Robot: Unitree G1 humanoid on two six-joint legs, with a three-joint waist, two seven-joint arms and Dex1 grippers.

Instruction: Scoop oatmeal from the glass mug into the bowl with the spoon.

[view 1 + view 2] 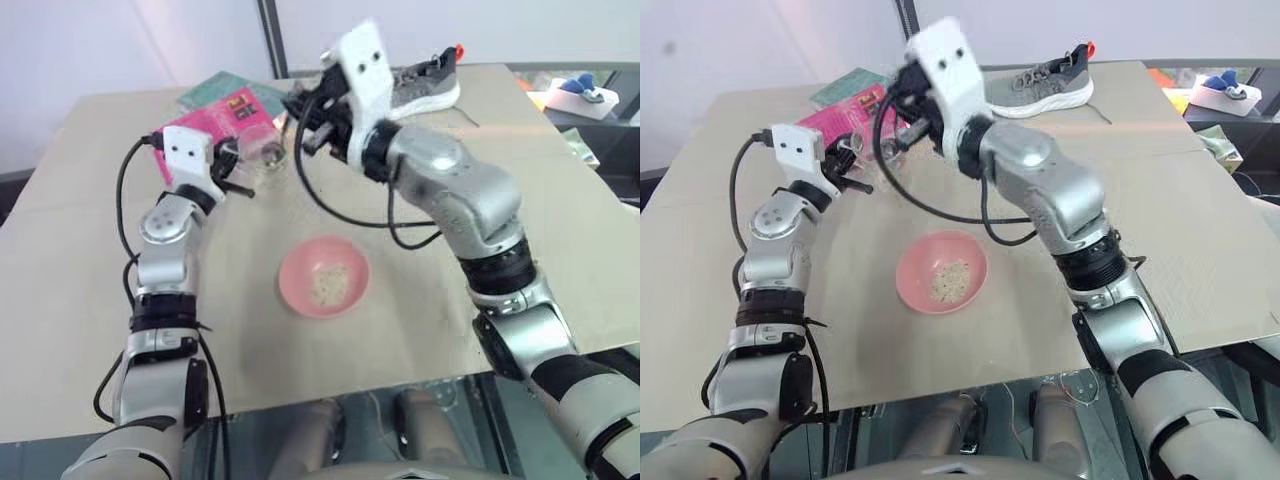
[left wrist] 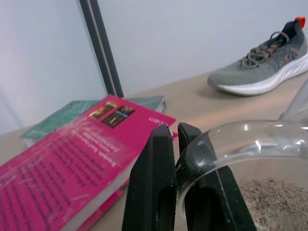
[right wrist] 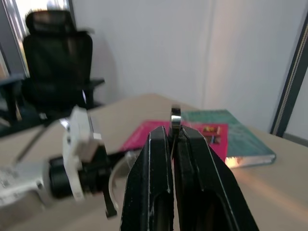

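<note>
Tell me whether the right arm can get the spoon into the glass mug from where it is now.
Probably yes. The right gripper, shut on the spoon, hangs close beside the glass mug, which the left gripper grips by its rim. The mug's mouth looks uncovered, with oatmeal inside.
</note>
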